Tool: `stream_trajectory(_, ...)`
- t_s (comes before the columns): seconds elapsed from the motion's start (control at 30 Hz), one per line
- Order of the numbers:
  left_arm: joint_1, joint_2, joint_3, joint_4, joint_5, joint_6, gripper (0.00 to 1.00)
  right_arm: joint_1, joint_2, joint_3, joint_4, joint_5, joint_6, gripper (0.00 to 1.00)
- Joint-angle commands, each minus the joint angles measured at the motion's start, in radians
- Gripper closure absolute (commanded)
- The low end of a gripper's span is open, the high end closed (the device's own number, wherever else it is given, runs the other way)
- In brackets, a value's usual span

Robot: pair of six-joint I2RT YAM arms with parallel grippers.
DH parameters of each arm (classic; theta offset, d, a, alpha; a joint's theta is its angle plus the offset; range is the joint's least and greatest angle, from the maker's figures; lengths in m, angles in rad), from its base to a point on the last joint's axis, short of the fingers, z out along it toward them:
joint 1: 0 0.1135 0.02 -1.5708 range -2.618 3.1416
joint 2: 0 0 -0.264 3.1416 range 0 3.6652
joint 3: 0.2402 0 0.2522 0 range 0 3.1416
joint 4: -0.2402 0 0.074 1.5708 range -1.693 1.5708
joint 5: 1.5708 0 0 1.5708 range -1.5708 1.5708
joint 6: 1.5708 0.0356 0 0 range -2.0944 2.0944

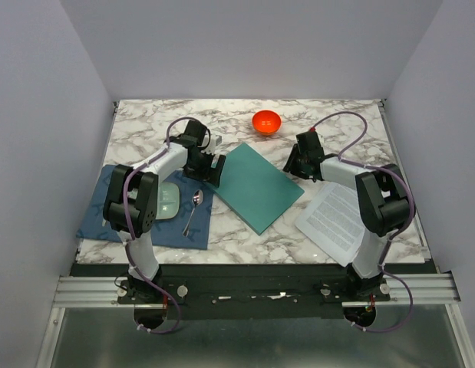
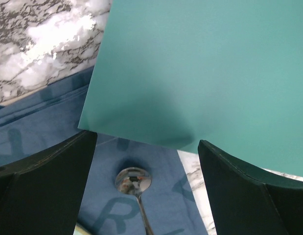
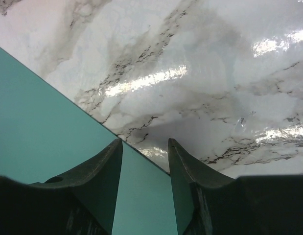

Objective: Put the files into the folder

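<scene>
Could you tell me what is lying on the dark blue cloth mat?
On the mat: a spoon, a pale mint plate, and the teal folder's corner overlapping its edge. The left arm hides part of it.

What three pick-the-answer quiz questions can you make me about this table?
1. What colour is the bowl? A green. B orange-red. C white.
2. Where is the spoon? A on the blue mat. B in the bowl. C on the floor.
3. How is the left claw? A shut on the spoon. B shut on nothing. C wide open.
Answers: 1 B, it shows bright orange-red in the top view. 2 A, it lies on the mat beside the pale plate. 3 C, the left wrist view shows a wide gap across it.
</scene>
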Motion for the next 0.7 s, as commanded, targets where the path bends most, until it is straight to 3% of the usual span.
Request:
stream_trajectory(0.0,-0.003,0.063,0.057,0.006,0.029,-0.017,0.01,0.002,-0.042,-0.114,-0.008,-0.022,0.025,0.5)
stream_trajectory(0.3,-0.031,0.126,0.108,0.046,-0.03,0.016,0.01,0.013,-0.221,-0.321,0.04,-0.059,0.06,0.56)
stream_trajectory(0.67,-0.135,0.173,0.183,0.052,-0.001,0.031,0.01,0.042,-0.444,-0.537,0.031,-0.089,0.091,0.59)
